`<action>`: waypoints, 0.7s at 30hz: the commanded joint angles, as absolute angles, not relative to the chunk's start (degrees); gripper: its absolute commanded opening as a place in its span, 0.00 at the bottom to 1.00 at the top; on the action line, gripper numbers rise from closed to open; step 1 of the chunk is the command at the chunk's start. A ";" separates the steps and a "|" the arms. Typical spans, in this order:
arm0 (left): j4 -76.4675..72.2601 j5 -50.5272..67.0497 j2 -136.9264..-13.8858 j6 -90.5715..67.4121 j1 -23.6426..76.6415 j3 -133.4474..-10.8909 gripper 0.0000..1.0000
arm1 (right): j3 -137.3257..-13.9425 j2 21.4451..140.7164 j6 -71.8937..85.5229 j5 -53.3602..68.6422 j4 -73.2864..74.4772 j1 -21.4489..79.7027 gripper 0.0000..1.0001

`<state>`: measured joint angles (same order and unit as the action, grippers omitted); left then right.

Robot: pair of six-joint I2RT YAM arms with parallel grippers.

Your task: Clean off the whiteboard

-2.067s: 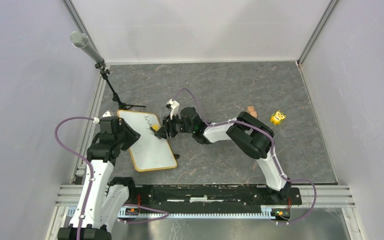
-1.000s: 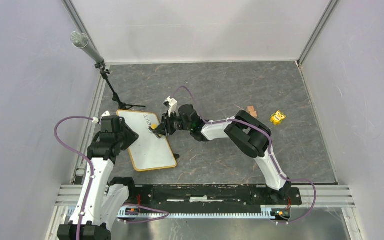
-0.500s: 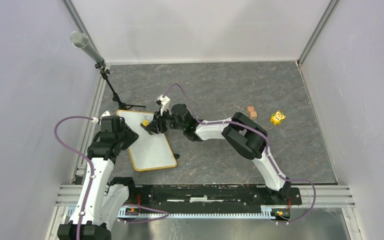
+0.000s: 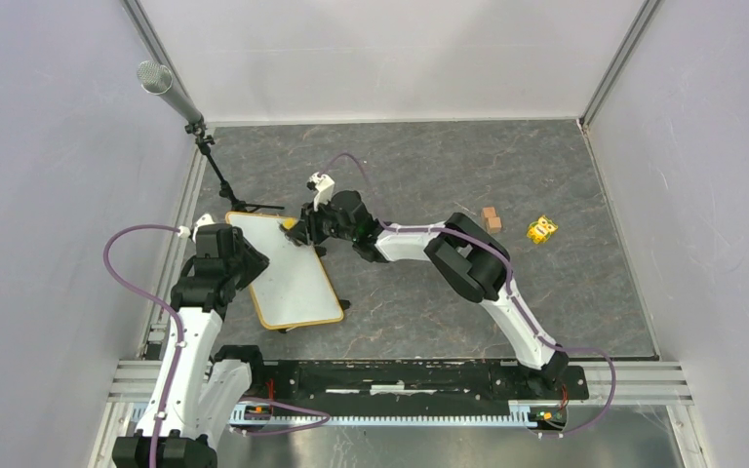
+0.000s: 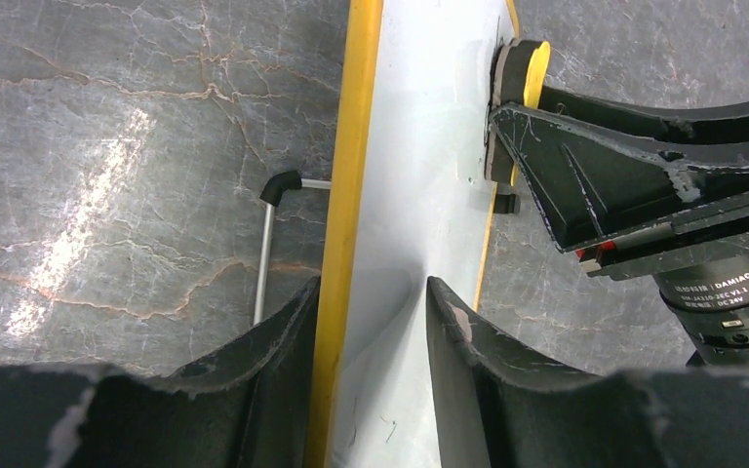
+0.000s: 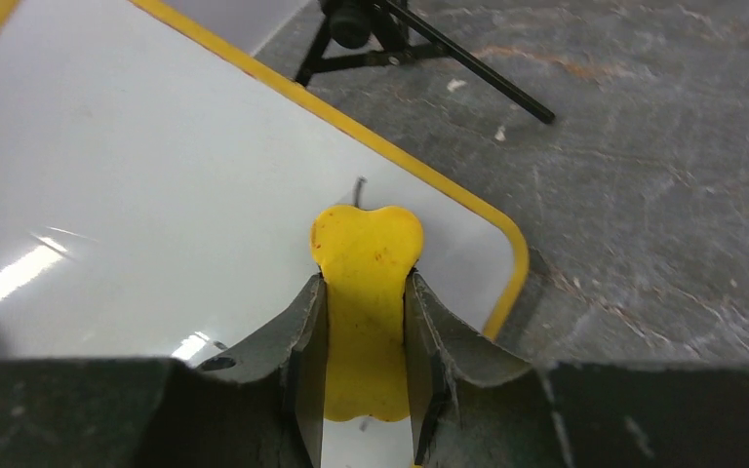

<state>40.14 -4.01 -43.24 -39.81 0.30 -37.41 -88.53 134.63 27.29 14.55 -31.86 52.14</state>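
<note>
The whiteboard (image 4: 293, 278) sits at the table's (image 4: 449, 166) left, its left edge clamped by the left gripper (image 5: 371, 288), and looks nearly clean, with the right gripper (image 6: 366, 292) pinching a yellow eraser (image 6: 367, 244) at the far corner, where one small mark (image 6: 359, 185) is left.

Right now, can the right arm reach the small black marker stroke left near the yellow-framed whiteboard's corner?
Probably yes. The right gripper holds the yellow bone-shaped eraser on the yellow-framed whiteboard, just short of the stroke; nothing lies between them.
</note>
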 commanded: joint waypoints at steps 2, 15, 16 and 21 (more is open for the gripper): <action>38.03 -0.26 -43.95 -39.21 0.79 -35.34 0.02 | -91.95 137.55 31.28 20.17 -37.78 57.78 0.25; 38.77 1.84 -44.10 -39.31 0.79 -35.97 0.02 | -84.48 141.11 36.90 20.24 -46.53 52.04 0.25; 38.80 2.15 -44.17 -39.31 0.79 -35.96 0.02 | -84.88 141.59 35.61 19.72 -44.72 51.42 0.25; 38.28 2.82 -44.29 -39.03 0.79 -35.73 0.02 | -87.67 142.56 32.50 19.17 -40.13 50.43 0.25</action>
